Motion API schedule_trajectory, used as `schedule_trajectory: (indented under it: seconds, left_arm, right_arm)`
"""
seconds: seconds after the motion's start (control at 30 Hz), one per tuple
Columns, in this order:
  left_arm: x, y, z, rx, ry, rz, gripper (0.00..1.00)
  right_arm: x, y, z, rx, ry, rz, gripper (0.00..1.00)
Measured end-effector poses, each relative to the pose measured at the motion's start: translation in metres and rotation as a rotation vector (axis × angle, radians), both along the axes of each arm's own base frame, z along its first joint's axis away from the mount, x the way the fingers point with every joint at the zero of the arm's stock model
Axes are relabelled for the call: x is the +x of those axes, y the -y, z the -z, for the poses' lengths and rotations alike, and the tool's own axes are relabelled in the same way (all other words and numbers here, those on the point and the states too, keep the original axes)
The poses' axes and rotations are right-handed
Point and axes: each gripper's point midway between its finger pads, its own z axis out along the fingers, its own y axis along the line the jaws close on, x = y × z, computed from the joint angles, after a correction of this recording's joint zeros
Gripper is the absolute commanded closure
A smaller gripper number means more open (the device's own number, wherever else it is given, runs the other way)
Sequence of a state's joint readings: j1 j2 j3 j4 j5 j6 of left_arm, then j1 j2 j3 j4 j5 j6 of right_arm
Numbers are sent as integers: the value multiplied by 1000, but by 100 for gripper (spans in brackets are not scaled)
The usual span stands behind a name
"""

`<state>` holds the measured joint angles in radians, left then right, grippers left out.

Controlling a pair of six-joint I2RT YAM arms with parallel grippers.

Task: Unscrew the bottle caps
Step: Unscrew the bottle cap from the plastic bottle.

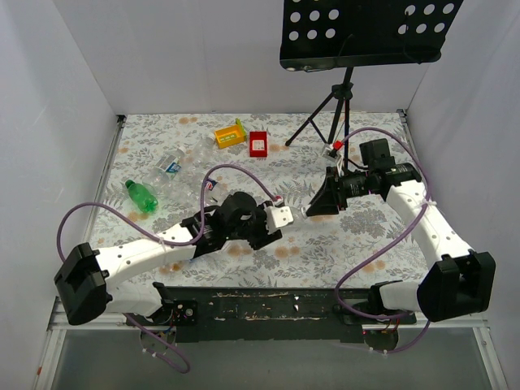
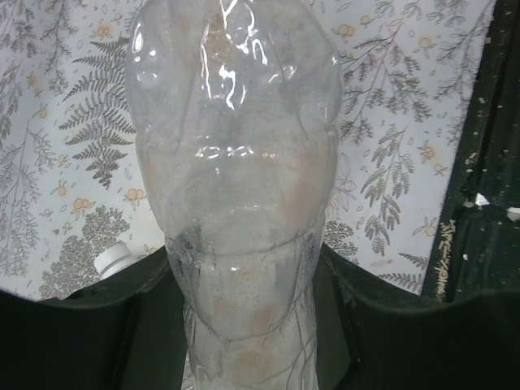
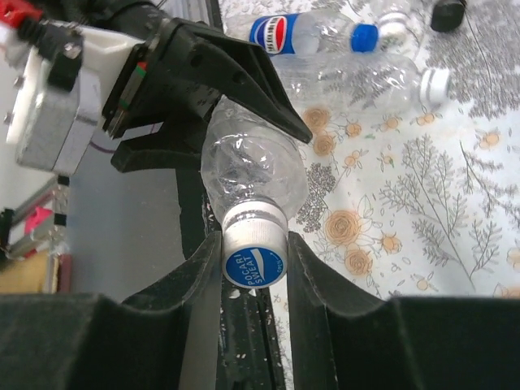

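My right pincer [image 3: 253, 248] clamps cap [image 3: 254, 266] between its fingers; left pincer [image 2: 252, 341] grips clear bottle [image 2: 236, 203]. Cap not yet off; capped bottles [image 3: 357, 77] beyond fingertips wait. Barely begun, I judge.

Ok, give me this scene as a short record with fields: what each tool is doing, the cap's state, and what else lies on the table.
left tool: shut on the body of the clear dented plastic bottle
right tool: shut on that bottle's white round screw cap with a blue top
cap state: on the bottle, not yet off
also on table: green plastic bottle, blue-labelled clear bottle, yellow rectangular tray, red rectangular tray
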<state>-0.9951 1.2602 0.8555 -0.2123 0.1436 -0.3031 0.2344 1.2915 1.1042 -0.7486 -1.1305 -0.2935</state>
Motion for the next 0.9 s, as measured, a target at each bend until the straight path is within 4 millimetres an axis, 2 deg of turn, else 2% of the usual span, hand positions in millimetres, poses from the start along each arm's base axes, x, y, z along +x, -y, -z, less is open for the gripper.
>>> schedule_trajectory:
  seconds: [0.13,0.23,0.43,0.7,0.8,0.9]
  left_arm:
    - [-13,-3,-5,-41,-30,47,96]
    - [-22,-4,-7,-68,-90,91,96]
    - [-32,-7,-10,-124,-207,160,96]
    - [-34,-10,-9,-130,-240,164,96]
    - [-34,-11,-7,-120,-244,158,96]
    - [-32,-11,-6,-114,-243,149,96]
  right_arm:
    - [-13,-3,-6,24,169,-128,95]
    - [-21,-7,-13,37,359,-242,94]
    - [-28,-13,-20,38,678,-370,92]
    - [-27,-15,-19,37,741,-390,85]
    - [-27,-15,-16,34,736,-383,78]
    - [-24,-15,-15,27,725,-369,66]
